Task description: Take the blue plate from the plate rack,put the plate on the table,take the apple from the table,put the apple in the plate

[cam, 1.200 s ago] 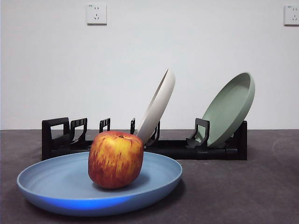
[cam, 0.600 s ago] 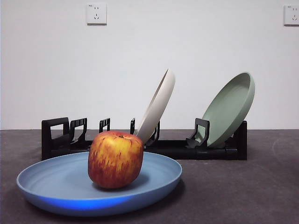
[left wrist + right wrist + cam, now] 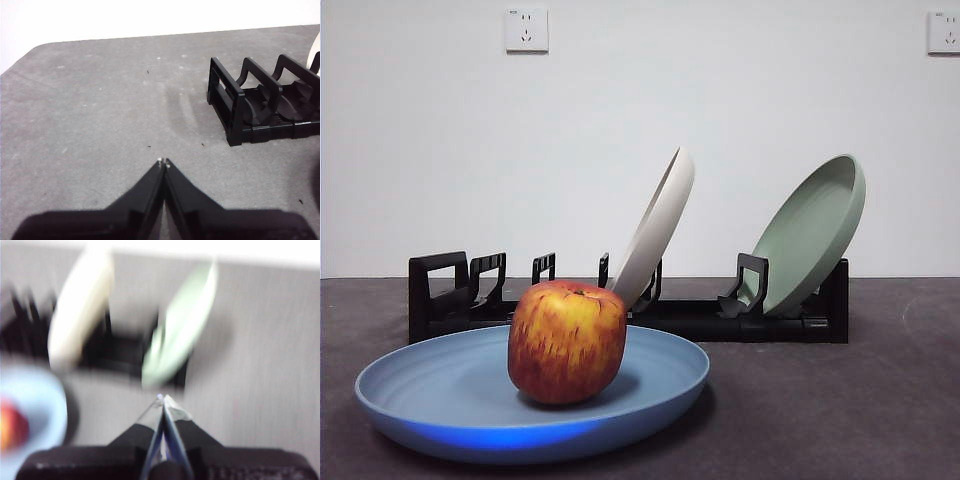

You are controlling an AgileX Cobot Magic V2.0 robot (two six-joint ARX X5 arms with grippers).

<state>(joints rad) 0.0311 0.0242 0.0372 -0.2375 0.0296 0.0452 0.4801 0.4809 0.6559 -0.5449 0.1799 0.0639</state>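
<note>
Biggest thing is the dark grey table [image 3: 840, 400], with the black plate rack [image 3: 700, 318] running along the back of it. The blue plate [image 3: 440, 395] lies flat on the table in front of the rack, and the apple [image 3: 567, 342] sits upright right in it, a bit off toward the rack side. Two plates lean in the rack slots: a cream-white plate [image 3: 658, 228] near the middle and a sage-green plate [image 3: 812, 232] at the end bracket.

Neither arm shows in the front view. The left gripper [image 3: 163, 162] hovers over bare table near the rack's empty end, jaws pressed together with nothing in them. The right gripper [image 3: 162, 400] is also closed and empty, pointed toward the rack. Its view is badly blurred, so the plates are just smears and the apple is cut off at the edge.
</note>
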